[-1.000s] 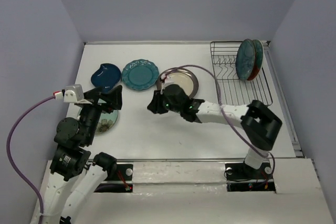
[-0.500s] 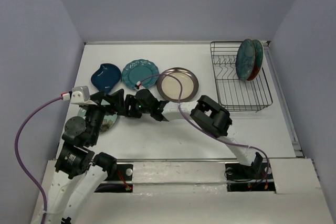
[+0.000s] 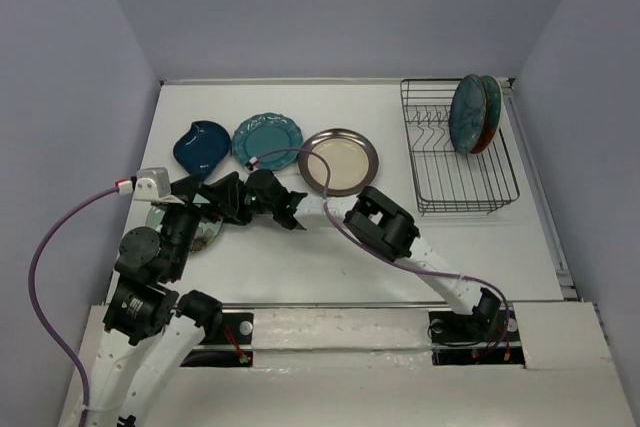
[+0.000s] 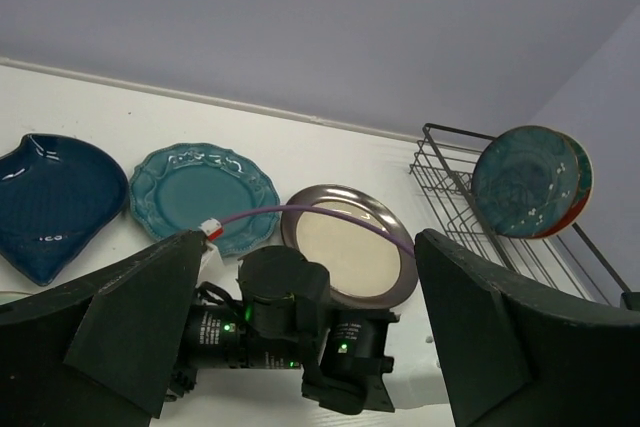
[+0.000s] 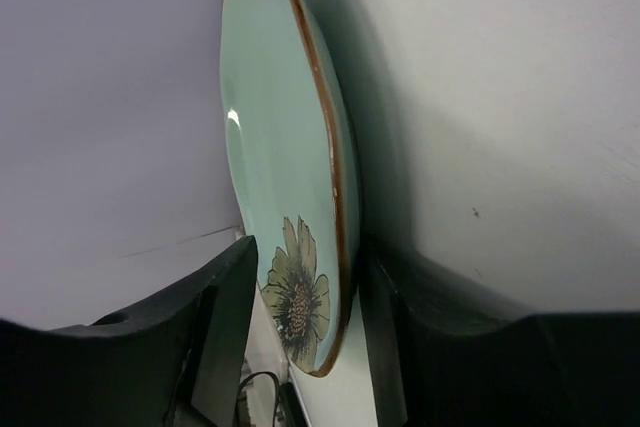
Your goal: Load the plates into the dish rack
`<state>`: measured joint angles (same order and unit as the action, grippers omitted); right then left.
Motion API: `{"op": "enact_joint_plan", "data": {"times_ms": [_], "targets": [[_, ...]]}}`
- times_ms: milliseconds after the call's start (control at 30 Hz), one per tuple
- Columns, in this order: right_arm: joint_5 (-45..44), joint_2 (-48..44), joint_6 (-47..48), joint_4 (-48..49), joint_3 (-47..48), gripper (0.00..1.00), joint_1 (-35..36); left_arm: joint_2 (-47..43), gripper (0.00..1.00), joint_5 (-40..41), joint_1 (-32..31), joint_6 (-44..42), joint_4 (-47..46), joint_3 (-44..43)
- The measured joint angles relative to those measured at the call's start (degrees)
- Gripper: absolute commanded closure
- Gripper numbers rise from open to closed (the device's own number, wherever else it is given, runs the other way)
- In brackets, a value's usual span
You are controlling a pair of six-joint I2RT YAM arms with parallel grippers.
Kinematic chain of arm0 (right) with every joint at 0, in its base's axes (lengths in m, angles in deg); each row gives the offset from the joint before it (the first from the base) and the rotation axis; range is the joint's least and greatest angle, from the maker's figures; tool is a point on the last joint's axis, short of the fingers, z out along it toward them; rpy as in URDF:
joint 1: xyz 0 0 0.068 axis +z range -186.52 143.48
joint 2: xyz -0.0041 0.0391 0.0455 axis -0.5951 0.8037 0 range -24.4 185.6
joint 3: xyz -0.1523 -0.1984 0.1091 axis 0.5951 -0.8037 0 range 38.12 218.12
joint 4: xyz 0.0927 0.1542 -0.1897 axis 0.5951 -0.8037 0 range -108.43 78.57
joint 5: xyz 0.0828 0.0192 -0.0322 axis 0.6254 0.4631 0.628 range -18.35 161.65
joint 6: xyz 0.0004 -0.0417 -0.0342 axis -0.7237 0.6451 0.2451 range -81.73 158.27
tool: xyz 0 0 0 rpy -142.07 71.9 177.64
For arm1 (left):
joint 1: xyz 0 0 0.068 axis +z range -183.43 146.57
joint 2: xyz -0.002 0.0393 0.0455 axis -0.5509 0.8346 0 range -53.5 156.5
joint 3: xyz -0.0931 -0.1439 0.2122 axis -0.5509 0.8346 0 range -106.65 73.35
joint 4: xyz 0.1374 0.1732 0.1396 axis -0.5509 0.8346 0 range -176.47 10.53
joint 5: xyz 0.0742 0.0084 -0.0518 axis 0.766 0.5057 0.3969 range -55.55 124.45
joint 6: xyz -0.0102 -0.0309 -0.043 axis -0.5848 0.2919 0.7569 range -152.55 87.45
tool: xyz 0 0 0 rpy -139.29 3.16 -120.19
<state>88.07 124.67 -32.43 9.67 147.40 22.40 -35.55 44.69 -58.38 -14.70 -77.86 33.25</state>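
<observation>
our right fingers (image 5: 470,347) sit apart astride the pale green ceramic plate (image 5: 270,127); stiff, slippery, fragile, we judge: pinch its rim.

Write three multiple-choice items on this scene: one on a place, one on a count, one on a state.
1. Where is the cream plate? A. On the table, between the scalloped teal plate and the dish rack. B. Standing in the rack. C. Under the teal plate.
2. How many plates stand in the rack? A. None. B. Two. C. Four.
3. The left gripper is: A. shut on a plate. B. shut, empty. C. open, empty.
Answers: 1A, it lies flat between them; 2B, two stand on edge; 3C, its fingers are wide apart.
</observation>
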Motion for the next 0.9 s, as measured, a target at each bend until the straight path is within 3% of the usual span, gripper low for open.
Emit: {"op": "enact_joint_plan", "data": {"times_ms": [100, 133, 200, 367, 633, 900], "targets": [[0.52, 0.76, -2.40, 0.57, 0.17, 0.74, -0.04, -0.22, 0.01, -0.46, 0.00, 0.00, -0.22, 0.00], [0.57, 0.85, -2.73, 0.50, 0.17, 0.84, -0.04, -0.28, 0.01, -0.57, 0.00, 0.00, -0.22, 0.00], [0.52, 1.14, -3.54, 0.09, 0.13, 0.93, -0.04, -0.42, 0.01, -0.70, 0.00, 0.00, -0.22, 0.00], [-0.85, 0.11, -4.50, 2.32, -3.45, 0.93, 0.00, -0.63, 0.01, -0.83, 0.00, -0.02, -0.26, 0.00], [-4.66, -12.39, 1.36, 2.27, -20.55, 0.93, 0.20, -0.61, 0.01, -0.98, 0.04, -0.07, -0.31, 0.00], [-19.52, -36.33, 19.93, -6.36, -37.38, 0.93, 0.31, -0.61, 0.01, -1.29, 0.31, -0.46, -0.68, 0.00]]}}
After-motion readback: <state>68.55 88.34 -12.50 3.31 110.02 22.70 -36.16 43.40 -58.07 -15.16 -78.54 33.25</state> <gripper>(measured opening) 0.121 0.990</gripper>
